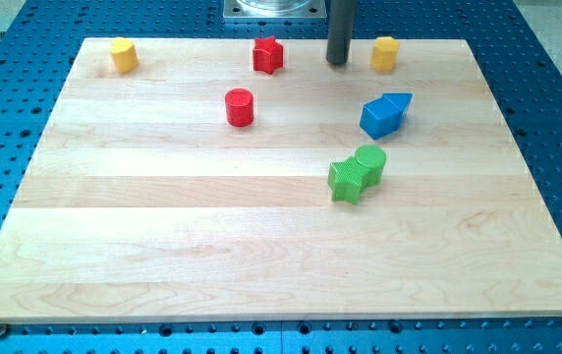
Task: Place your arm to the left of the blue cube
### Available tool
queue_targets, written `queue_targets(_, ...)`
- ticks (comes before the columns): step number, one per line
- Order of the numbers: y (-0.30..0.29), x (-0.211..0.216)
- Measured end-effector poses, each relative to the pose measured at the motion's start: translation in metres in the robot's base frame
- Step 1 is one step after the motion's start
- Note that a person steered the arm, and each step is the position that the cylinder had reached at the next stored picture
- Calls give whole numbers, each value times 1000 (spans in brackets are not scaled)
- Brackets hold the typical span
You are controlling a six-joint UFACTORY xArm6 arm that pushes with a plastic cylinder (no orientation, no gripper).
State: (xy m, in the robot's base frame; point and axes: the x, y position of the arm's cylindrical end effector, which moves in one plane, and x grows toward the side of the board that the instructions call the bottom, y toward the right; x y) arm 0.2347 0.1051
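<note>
Though no claw shows, its tip (337, 63) sits just behind and slightly left of the blue cube (379, 118); approaching carelessly could nudge it.

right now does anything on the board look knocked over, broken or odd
Nothing stands out. The blue cube touches a second blue block, and the green star block touches the green cylinder. My tip is above the blue pair, apart.

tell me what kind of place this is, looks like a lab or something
Probably a robotics lab bench. A wooden board lies on a blue perforated table, with small coloured blocks such as a blue cube and a red cylinder. My tip stands at the view's top, above-left of the blue cube.
</note>
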Motion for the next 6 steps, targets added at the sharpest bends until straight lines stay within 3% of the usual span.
queue_targets(1,34,0)
queue_targets(2,31,-3)
queue_targets(4,-42,95)
queue_targets(6,-45,100)
